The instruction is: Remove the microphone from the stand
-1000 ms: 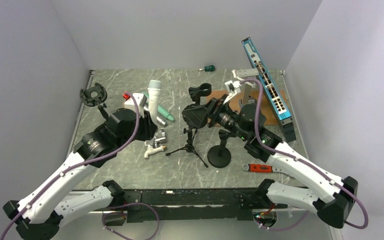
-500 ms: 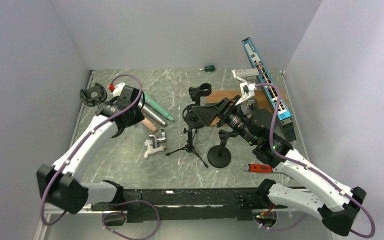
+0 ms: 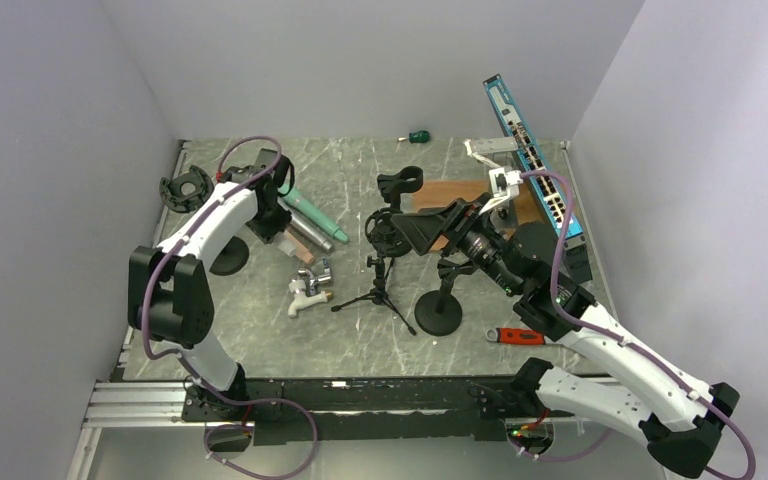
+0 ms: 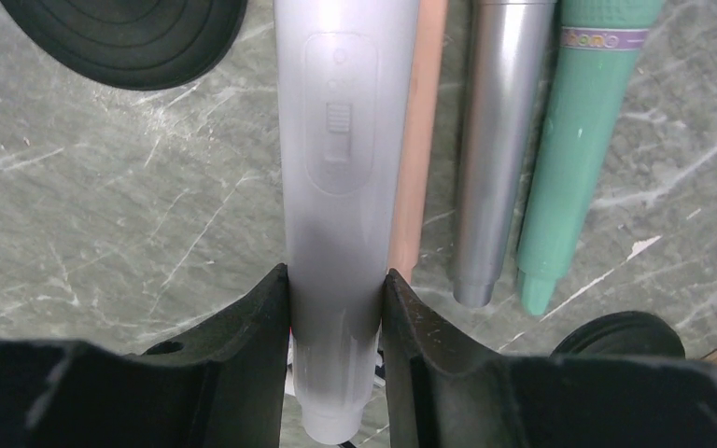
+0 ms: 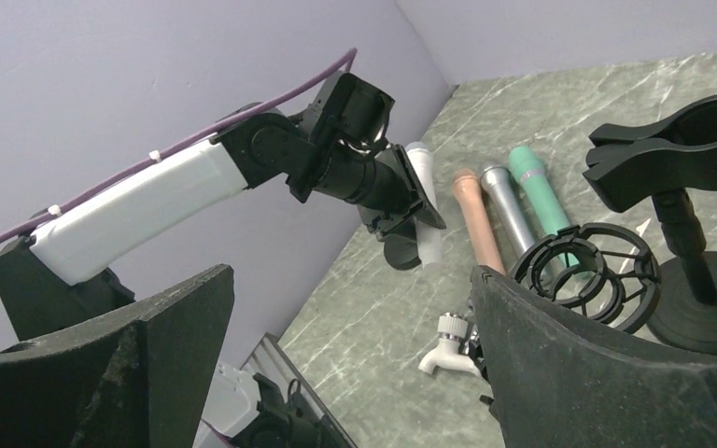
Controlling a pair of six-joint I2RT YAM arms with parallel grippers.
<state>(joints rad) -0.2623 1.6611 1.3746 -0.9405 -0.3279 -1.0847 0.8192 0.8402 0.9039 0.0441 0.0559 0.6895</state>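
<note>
Left wrist: left end effector (image 4: pixel 334 291) clamps microphone (image 4: pixel 338 159), head cropped; right end effector (image 5: pixel 353 280) wide.

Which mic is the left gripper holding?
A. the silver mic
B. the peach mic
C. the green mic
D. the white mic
D: the left gripper has its jaws closed on the handle of the white mic, while the peach mic, silver mic and green mic lie side by side on the table, ungripped.
</note>
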